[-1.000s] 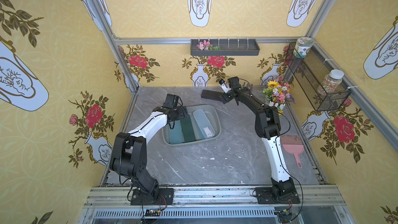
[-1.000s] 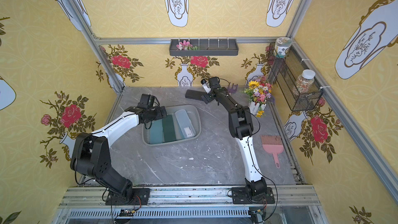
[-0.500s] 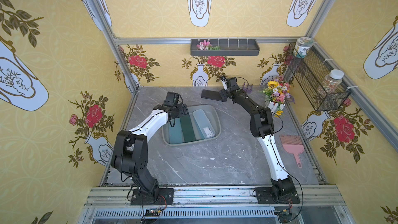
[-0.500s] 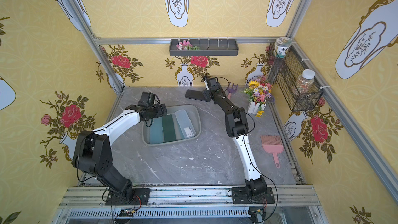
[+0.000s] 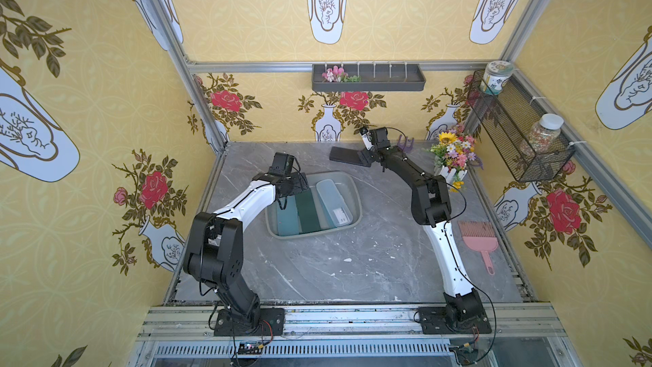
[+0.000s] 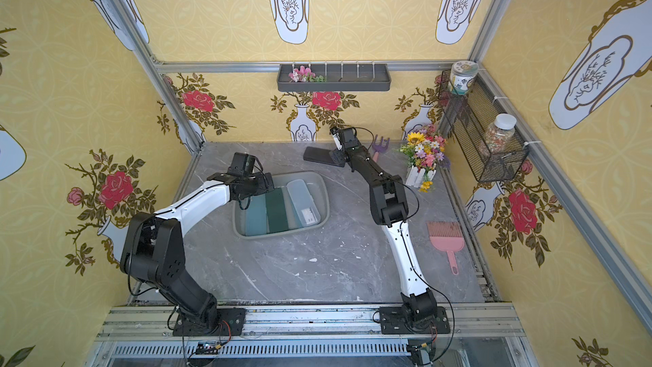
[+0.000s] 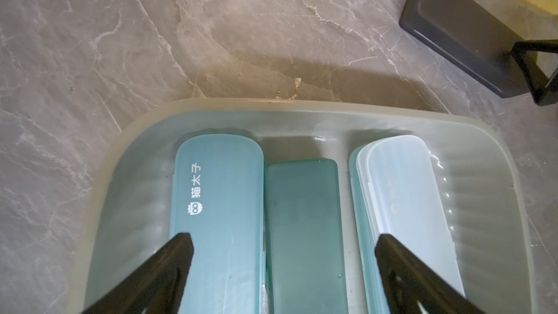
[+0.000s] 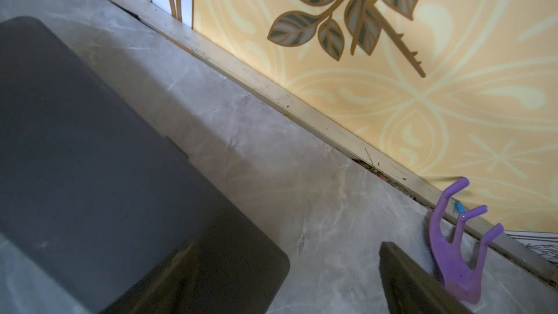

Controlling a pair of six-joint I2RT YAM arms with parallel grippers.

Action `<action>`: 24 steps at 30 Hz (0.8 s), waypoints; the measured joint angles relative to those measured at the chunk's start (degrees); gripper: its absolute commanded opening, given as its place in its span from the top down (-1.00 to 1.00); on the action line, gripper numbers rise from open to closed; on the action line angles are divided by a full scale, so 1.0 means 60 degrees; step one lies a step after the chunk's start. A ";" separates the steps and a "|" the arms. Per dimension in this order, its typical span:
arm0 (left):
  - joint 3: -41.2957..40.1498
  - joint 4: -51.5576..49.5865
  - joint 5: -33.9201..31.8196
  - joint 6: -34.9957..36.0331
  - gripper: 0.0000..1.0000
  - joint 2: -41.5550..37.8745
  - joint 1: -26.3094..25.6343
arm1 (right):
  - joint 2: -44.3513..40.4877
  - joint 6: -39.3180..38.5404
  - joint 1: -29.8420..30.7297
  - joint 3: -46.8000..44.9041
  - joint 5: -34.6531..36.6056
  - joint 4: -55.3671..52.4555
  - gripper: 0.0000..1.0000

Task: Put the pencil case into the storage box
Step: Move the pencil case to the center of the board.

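Black plastic, long and flat: the pencil case [image 5: 347, 156] lies on the table [image 5: 352, 270] near the back wall, just behind the storage box [image 5: 314, 235].

**Gripper state**
- Right gripper [image 8: 285, 246]: jaws wide, holding nothing. It sits at the case's near end. One finger overlaps the case's corner in the wrist view; the other stands over bare table, just beside a purple fork [image 8: 453, 252].
- Left gripper [image 7: 283, 237]: jaws wide, empty, hovering over the box.

**Box contents**
Three cases lie side by side inside: teal [image 7: 217, 206], dark green [image 7: 302, 222] and clear [image 7: 407, 191]. Only a narrow strip of floor shows beside the clear one.

**Probable faults from this position**
1. Off-centre pinch. The jaws appear to straddle a corner, not the full width. Closing here may push the case aside or swivel it out of the grip.
2. End grip. A long case held at one end is likely to droop or twist during the lift and may slip.
3. Fork contact. The outer finger could knock the fork when lowering or closing.
4. Arm conflict. The left arm occupies the space above the box; bringing the case in could cause a collision unless it clears first.
5. Poor seating. With little free floor, the case may land on the rim or across the other cases.
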 measured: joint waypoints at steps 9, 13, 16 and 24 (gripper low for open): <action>-0.0131 0.0120 0.0171 0.0000 -1.00 -0.0040 0.0000 | -0.0528 -0.0084 -0.0004 -0.0659 -0.0266 -0.0484 -0.94; -0.0131 0.0211 0.0197 0.0000 -1.00 -0.0040 0.0000 | -0.0688 -0.0124 -0.0011 -0.0834 -0.0641 -0.0656 -0.94; -0.0120 0.0215 0.0197 0.0000 -1.00 0.0018 0.0000 | -0.0678 0.0044 0.0062 -0.0933 -0.0186 -0.0229 -0.94; 0.0062 0.0208 0.0186 0.0007 -1.00 0.0357 0.0000 | 0.0958 0.0441 0.0157 0.1373 0.1934 0.0200 -0.94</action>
